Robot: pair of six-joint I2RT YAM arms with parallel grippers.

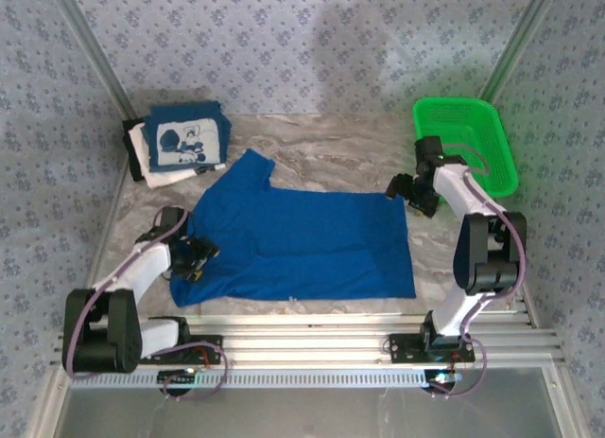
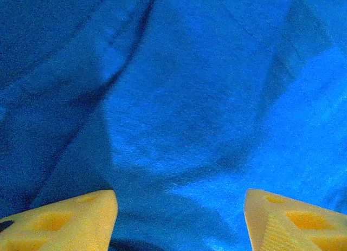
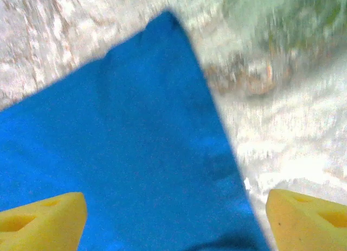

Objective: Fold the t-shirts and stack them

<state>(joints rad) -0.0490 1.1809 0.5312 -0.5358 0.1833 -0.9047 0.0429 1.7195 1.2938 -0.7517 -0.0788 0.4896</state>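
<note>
- Now the royal-blue t-shirt [image 1: 302, 244] lies spread flat on the table [image 1: 321, 140].
- Left gripper [image 1: 196, 258]: over that shirt's left edge, fingers spread wide, gripping nothing.
- Right gripper [image 1: 402, 190]: above that shirt's far right corner, jaws apart, empty.
- Navy t-shirt [image 1: 189, 140]: folded, beyond that shirt's left sleeve.

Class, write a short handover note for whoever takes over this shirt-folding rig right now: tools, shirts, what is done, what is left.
Left tool: open, over the blue shirt's left side.
Right tool: open, at its far right corner.
Done: folded pile at the table's far left, navy shirt on top.
Left: fold the blue shirt, which lies spread flat, and stack it.
</note>
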